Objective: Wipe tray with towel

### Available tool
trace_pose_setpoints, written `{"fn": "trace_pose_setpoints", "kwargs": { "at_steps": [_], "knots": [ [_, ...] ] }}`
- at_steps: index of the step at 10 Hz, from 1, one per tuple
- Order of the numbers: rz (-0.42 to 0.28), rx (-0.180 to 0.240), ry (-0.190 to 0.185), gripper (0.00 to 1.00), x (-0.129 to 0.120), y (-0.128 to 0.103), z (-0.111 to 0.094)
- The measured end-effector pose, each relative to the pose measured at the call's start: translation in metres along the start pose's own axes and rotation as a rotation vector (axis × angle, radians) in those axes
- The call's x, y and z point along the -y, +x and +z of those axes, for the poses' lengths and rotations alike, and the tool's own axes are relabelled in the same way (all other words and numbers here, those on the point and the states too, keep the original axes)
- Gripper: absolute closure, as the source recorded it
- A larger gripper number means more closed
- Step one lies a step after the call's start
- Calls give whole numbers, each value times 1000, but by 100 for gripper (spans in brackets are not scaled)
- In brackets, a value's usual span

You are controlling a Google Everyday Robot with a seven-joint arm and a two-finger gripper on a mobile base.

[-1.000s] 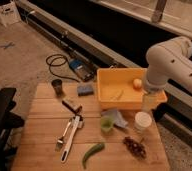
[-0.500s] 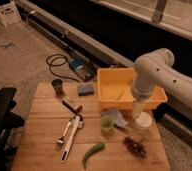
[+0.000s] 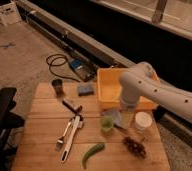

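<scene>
**A:** Start with the big things. Where does everything sit?

**B:** The wooden bench carries everything. The yellow tray stands at its far right corner, with the arm coming in across it from the right.

**A:** How will the tray handle?

**B:** I'd judge it to be stiff plastic, light and smooth-walled. It could slide on the wood when pressed, so wiping strokes should push down more than sideways.

**A:** And the hand?

**B:** The hand hangs just in front of the tray's near wall, well above the bench. It is spread wide and appears to grip nothing.

**A:** The towel?

**B:** The towel lies on the bench near the right edge. It is just below the hand, between a small green cup and a white cup. I cannot tell whether the hand touches it.

**A:** How would it take a grip?

**B:** It looks thin, soft and floppy, with almost no weight. I would pinch a raised fold near its middle from above, so enough cloth bunches between the fingers. A corner hold would let it trail, and it might knock the green cup.

**A:** Any brand names, labels or writing?

**B:** None that I can read on anything.
</scene>
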Motion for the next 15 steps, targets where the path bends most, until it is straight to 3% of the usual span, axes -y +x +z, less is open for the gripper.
{"fn": "trace_pose_setpoints", "kwargs": {
  "at_steps": [2,6,8,11,15],
  "knots": [
    [-32,-7,-18,20,-12,-5,7],
    [-32,-5,-15,20,-12,-5,7],
    [-6,25,-53,20,-13,-2,19],
    [31,50,-131,20,-13,2,57],
    [83,78,-181,20,-3,12,83]
  ]
}}
